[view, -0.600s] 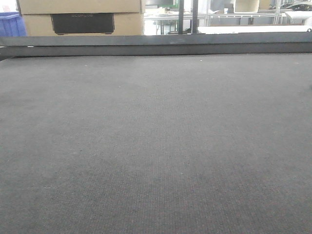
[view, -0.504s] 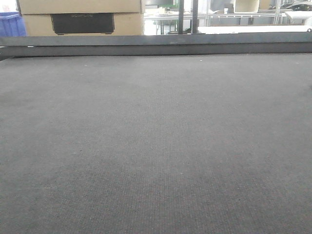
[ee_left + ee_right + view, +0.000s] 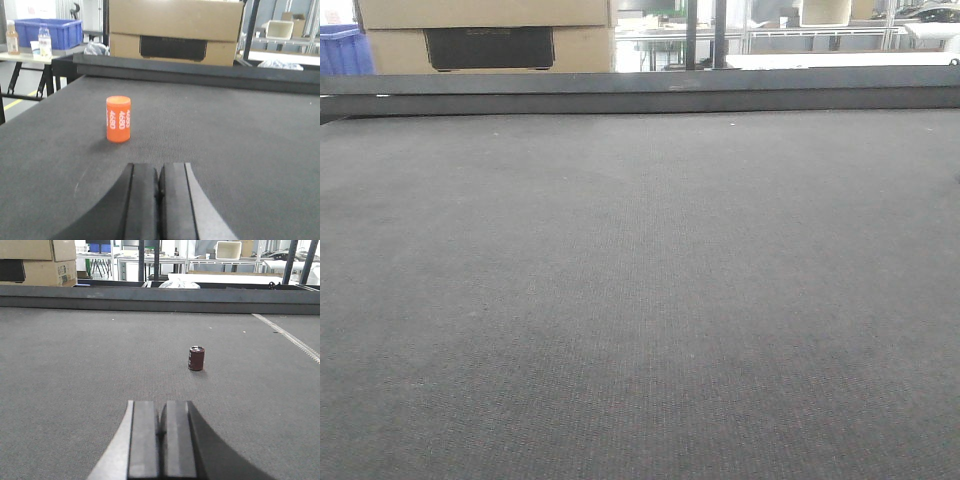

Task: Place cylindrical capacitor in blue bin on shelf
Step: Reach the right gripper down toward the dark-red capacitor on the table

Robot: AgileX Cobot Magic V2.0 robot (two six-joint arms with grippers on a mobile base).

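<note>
The brown capacitor (image 3: pixel 196 358) stands upright on the table (image 3: pixel 75 365), ahead of the right fingers (image 3: pixel 145 437), a bit right; right fingers pressed together, empty; left fingers (image 3: pixel 144 200) too.

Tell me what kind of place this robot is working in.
Probably a factory or warehouse work area. Stacked cardboard boxes stand behind the dark mat-topped table, a blue plastic crate sits off to one side, and metal-framed workbenches stand further back.

Industrial workshop or warehouse, stacked cardboard boxes (image 3: pixel 175 30), blue plastic crate (image 3: pixel 50 31), metal-framed benches (image 3: pixel 230 261) behind
</note>
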